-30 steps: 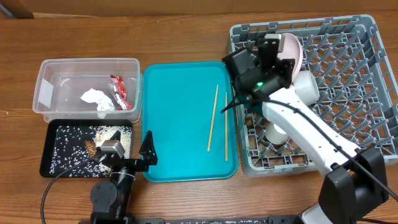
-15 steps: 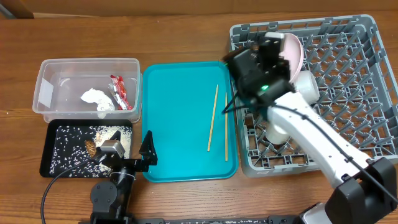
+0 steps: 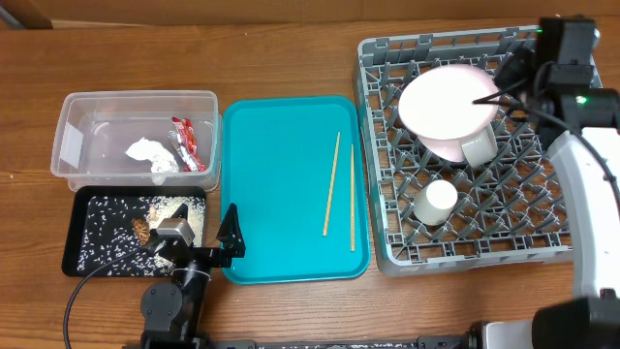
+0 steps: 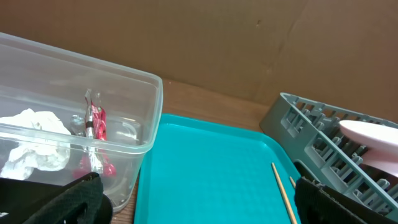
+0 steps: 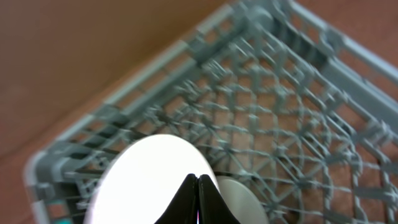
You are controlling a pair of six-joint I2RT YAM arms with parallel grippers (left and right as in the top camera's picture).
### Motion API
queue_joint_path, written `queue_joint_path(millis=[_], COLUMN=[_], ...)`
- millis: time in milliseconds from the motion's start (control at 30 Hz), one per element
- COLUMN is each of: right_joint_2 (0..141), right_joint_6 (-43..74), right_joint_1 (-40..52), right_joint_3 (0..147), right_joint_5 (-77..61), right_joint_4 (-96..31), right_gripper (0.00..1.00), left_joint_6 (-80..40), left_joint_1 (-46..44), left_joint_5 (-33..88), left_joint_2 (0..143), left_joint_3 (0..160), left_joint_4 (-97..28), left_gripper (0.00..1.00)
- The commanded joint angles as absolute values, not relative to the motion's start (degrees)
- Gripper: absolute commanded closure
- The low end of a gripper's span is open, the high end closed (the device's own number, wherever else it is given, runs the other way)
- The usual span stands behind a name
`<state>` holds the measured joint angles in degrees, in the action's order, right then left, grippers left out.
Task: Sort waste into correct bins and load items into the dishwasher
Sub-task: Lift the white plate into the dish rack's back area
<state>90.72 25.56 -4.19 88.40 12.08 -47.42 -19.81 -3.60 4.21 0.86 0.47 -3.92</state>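
Right arm (image 3: 572,68) now away at the rack (image 3: 465,254) corner, plate (image 3: 441,102) uncovered; right fingers (image 5: 188,196) together, blurred; left fingers (image 4: 56,202) wide, cropped.

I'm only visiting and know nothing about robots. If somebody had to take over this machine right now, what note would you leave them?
Left gripper: jaws open, empty, low by the near-left corner of the teal tray.
Right gripper: jaws shut, nothing in them, above the rack, beside the plate.
Done: wrapper and napkin are in the clear tub. Rice and scraps are on the black tray. Plate and cup are in the rack.
Left to do: two chopsticks lie on the teal tray and need to go into the rack.
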Motion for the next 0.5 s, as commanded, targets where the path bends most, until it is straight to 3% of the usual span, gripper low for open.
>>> queue_joint_path(millis=[0,300,333,400,467], right_joint_2=[96.4,99.8,99.8,99.8,99.8], right_joint_6=[26.6,23.8,24.0,24.3,25.4], right_joint_1=[-6.2,-6.0,-6.0,-6.1,-6.2], right_joint_3=[88.9,88.9,88.9,88.9,88.9], right_joint_5=[6.3,-2.9,-3.1,-3.1,-3.1], right_joint_4=[-49.6,-49.7,-50.1,-51.3,-52.4], right_gripper=[0.96,0.94,0.87,0.57,0.47], left_joint_6=[-20.8,-20.8,-20.8,-20.8,-20.8], left_joint_1=[-3.0,-3.0,-3.0,-3.0,-3.0], left_joint_5=[3.9,3.9,3.9,3.9,3.9], left_joint_2=[0.4,0.4,0.4,0.4,0.4], left_joint_3=[0.3,0.3,0.3,0.3,0.3], left_joint_4=[-4.1,-4.1,-4.1,-4.1,-4.1], left_gripper=[0.00,0.00,0.00,0.00,0.00])
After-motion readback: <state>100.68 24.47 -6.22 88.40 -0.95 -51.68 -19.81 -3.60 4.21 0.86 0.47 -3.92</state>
